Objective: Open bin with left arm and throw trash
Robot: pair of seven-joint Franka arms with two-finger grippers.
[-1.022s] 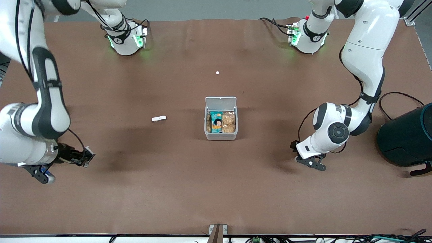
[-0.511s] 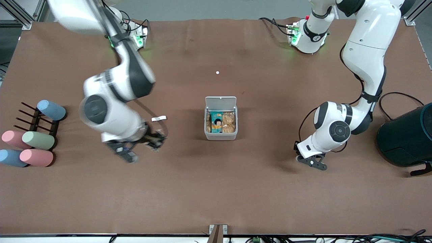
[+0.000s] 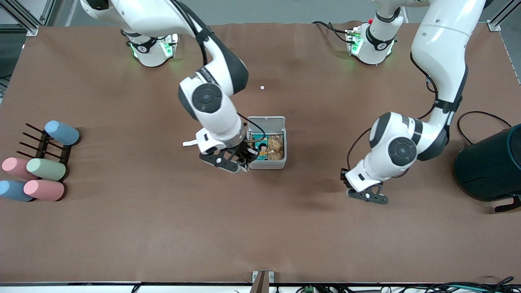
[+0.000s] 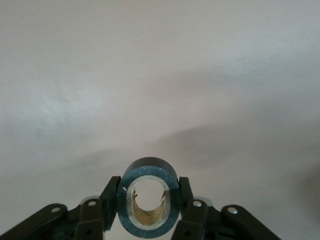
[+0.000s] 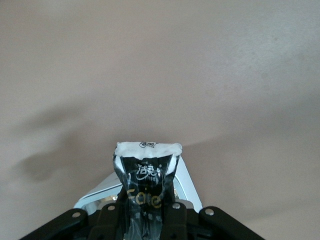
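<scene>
Prob. robotics lab: two benchtop arms (image 3: pixel 211 101).

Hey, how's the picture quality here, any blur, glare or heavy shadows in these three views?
Front view: sharp and evenly lit, soft shadows on the brown table under both arms, green glow at the bases. Left wrist view: the dark ring of tape in the left pincer is crisp, the table washed out pale. Right wrist view: the crumpled black foil wrapper in the right pincer is sharp, with faint shadows.
</scene>
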